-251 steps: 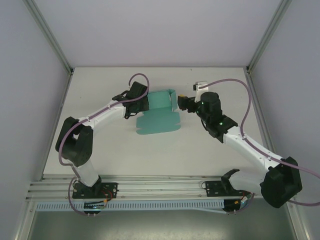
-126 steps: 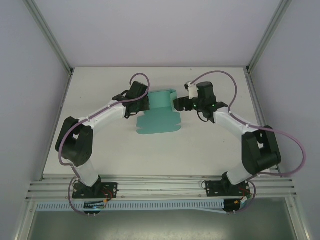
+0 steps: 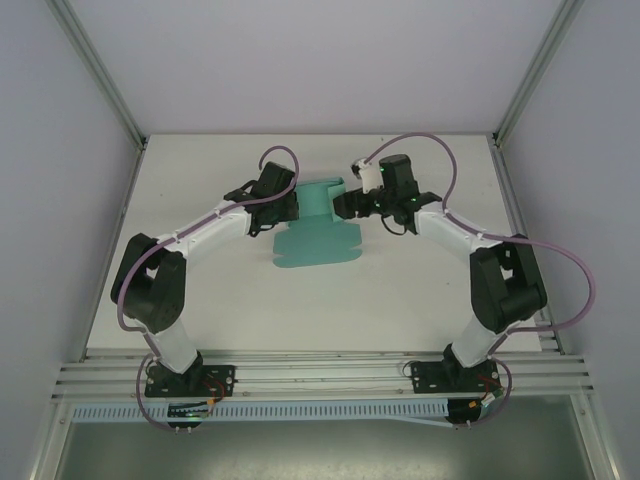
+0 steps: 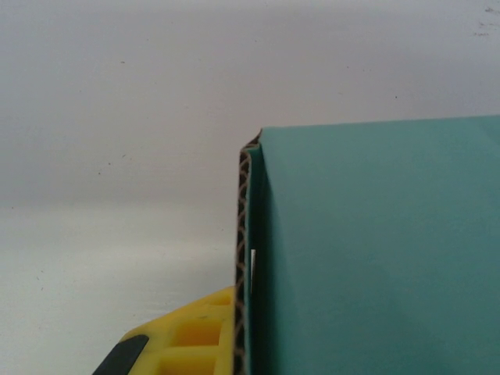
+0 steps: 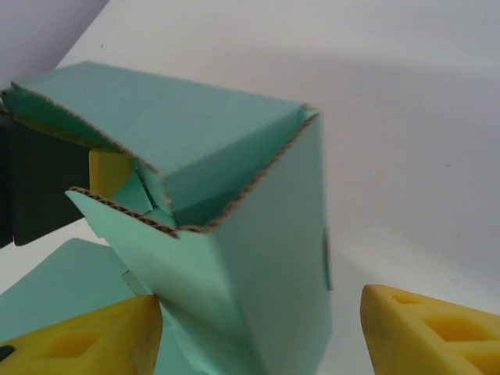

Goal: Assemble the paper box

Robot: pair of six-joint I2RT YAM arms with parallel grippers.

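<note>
The teal paper box [image 3: 318, 228] stands half folded in the middle of the bench [image 3: 400, 290] — the left claw [image 3: 289, 207] clamps its left wall, the right claw [image 3: 343, 206] is spread open around its right corner.

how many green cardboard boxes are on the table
1: the paper box, partly folded, lies mid-table with its raised part between the left gripper and the right gripper. A second sheet could hide under it, but none shows.
</note>
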